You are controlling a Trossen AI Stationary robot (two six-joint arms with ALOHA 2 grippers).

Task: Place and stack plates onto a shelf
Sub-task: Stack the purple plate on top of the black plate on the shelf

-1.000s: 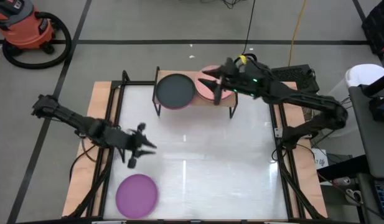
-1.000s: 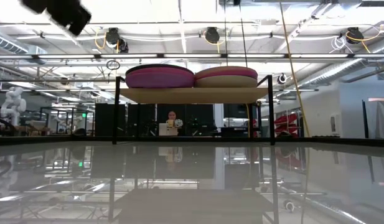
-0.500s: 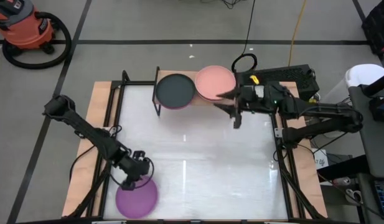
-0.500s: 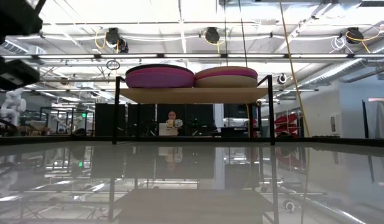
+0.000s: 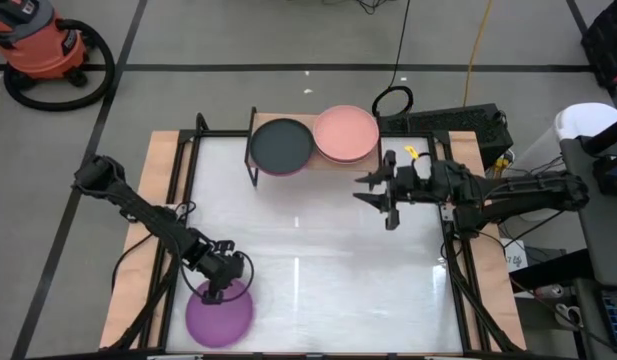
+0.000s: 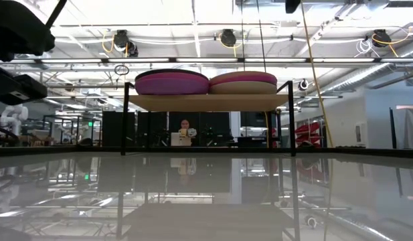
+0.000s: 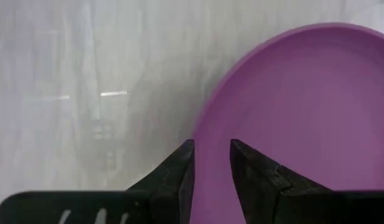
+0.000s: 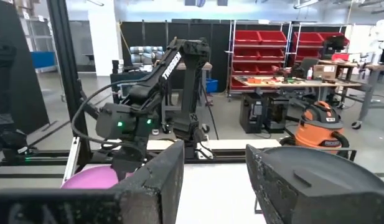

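The purple plate lies flat on the table near its near left corner. My left gripper is at the plate's far rim, part open. The shelf stands at the table's far edge with two stacks on its board. The left stack has a black plate on top. The right stack has a salmon pink plate on top. My right gripper is open, in the air to the near right of the shelf. My left gripper has the purple plate's far rim between its two fingers. One finger is outside the rim and the other over the plate's top face. The fingers come slanting down from the table's far left. The plate lies flat on the table.
White table surface lies open between the shelf and the purple plate. Black frame rails and wooden edges run along both sides. An orange vacuum stands on the floor beyond the far left corner. A person sits far behind.
My left gripper has moved from the table's left middle toward the near edge and down onto the purple plate's far rim. My right gripper has drawn back from over the salmon pink plate toward the table's right and near side. That plate stays on the shelf.
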